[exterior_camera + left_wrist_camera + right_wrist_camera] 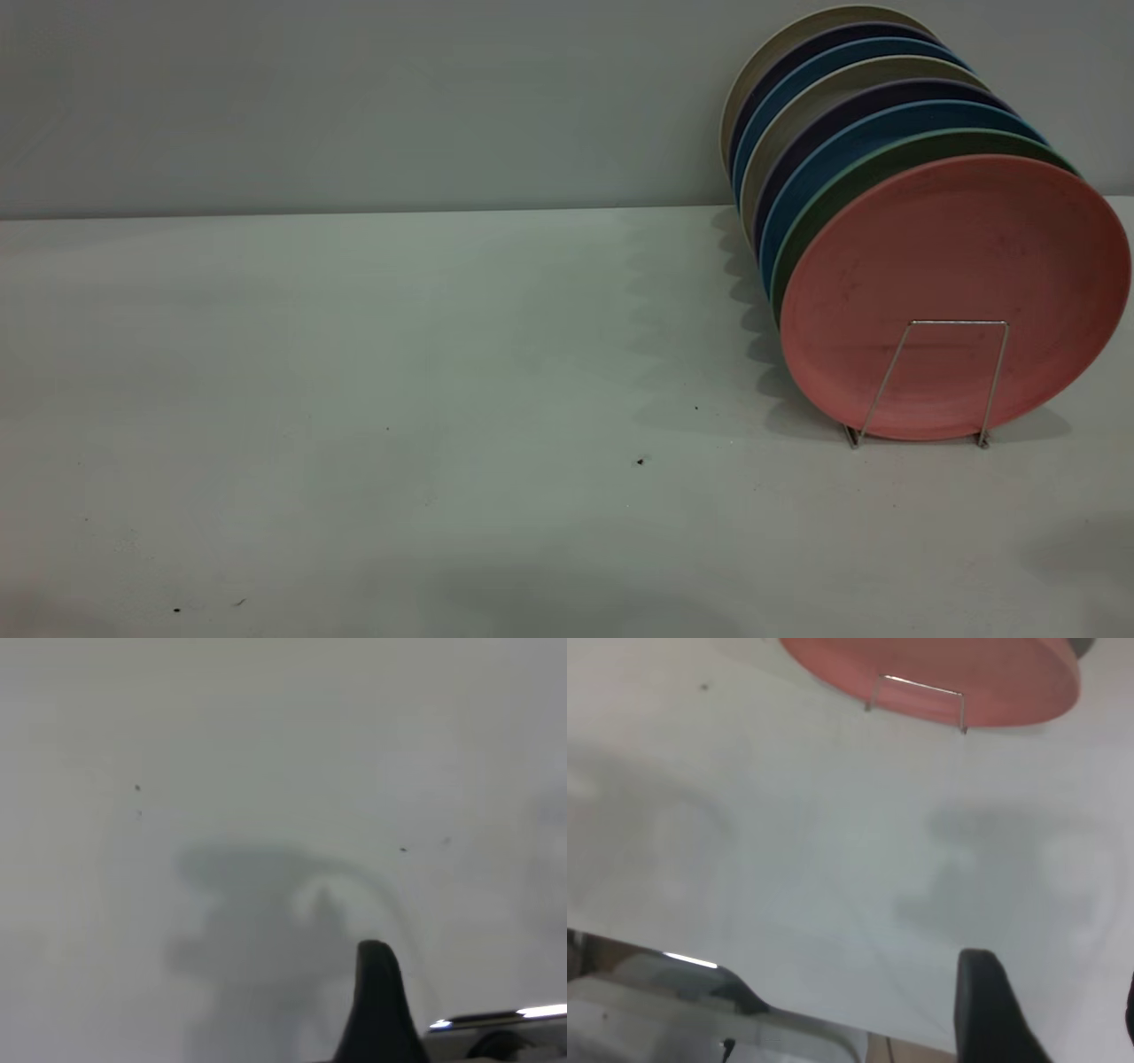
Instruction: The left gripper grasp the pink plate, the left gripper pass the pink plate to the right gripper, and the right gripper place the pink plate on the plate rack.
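Note:
The pink plate point(957, 283) stands upright on edge at the front of a row of plates on the plate rack point(930, 381), at the table's right. One silver wire loop crosses its lower face. Neither gripper shows in the exterior view. The right wrist view shows the pink plate point(966, 665) and the rack loop point(917, 695) well away from my right gripper point(1054, 992), which is open and empty over bare table. My left gripper point(376, 992) hangs over bare white table and nothing shows in it.
Behind the pink plate stand a green plate point(850, 186), then several blue, purple and beige ones point(797, 89). The table edge point(833, 1019) and a grey frame lie near my right gripper. A shiny metal bar point(496, 1020) is beside my left gripper.

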You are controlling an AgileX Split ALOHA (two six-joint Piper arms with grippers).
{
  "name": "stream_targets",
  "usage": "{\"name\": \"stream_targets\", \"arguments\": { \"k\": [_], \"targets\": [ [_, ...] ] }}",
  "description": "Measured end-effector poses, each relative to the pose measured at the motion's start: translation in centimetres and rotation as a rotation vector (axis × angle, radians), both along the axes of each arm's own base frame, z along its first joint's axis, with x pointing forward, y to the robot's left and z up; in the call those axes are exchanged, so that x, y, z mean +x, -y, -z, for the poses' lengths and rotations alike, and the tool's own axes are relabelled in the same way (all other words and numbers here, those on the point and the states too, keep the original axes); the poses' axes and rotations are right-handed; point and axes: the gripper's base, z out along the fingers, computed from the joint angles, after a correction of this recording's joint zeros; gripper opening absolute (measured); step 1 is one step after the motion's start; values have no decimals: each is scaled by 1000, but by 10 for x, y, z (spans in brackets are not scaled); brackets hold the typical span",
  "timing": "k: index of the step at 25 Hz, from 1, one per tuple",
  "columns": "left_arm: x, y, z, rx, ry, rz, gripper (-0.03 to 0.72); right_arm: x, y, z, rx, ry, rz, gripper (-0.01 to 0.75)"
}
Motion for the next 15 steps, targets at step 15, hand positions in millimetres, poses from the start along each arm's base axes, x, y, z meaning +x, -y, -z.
{"name": "stream_targets", "arguments": {
  "k": [15],
  "targets": [
    [-127,9,8,-120,158,6,563,-147,0,53,33,180,24,394]
  ]
}}
